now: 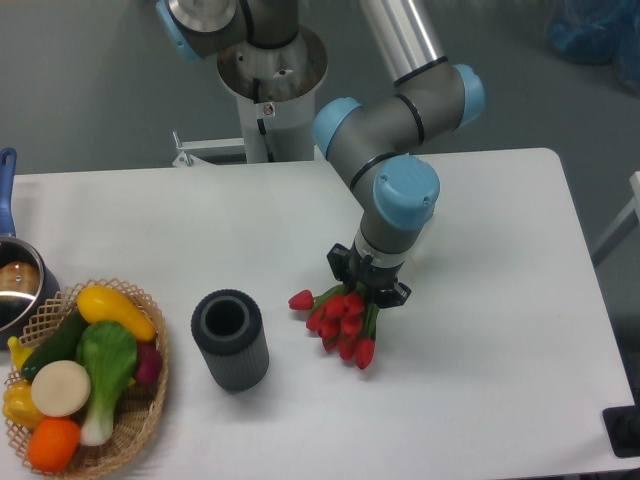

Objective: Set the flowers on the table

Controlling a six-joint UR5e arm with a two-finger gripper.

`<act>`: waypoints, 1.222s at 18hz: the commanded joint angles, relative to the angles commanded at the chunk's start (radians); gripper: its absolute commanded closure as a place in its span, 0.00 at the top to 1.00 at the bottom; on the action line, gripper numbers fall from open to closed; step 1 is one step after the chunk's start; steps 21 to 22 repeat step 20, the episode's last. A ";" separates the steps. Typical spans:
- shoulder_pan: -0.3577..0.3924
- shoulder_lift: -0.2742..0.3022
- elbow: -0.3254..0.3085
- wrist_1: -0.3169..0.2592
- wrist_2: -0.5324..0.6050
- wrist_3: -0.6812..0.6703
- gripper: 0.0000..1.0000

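1. Flowers [340, 322] lie right of the dark cylinder [230, 340], low over the white surface [500, 300]; contact unclear.
2. Buds fan toward the cylinder and forward; stems run up under the gripper [368, 288].
3. Fingers are hidden by the bunch, apparently clenched on its stems, though I cannot tell.

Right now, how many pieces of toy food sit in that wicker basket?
About 7 show in the basket: yellow squash at the back, dark cucumber, green-white leek, purple one at right, pale round slice, orange at front, yellow pieces at left. More may hide underneath.
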 joint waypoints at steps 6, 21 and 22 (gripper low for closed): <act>0.015 0.009 0.064 0.047 -0.008 -0.014 1.00; 0.058 0.106 0.089 0.132 -0.018 0.011 1.00; 0.058 0.106 0.089 0.132 -0.018 0.011 1.00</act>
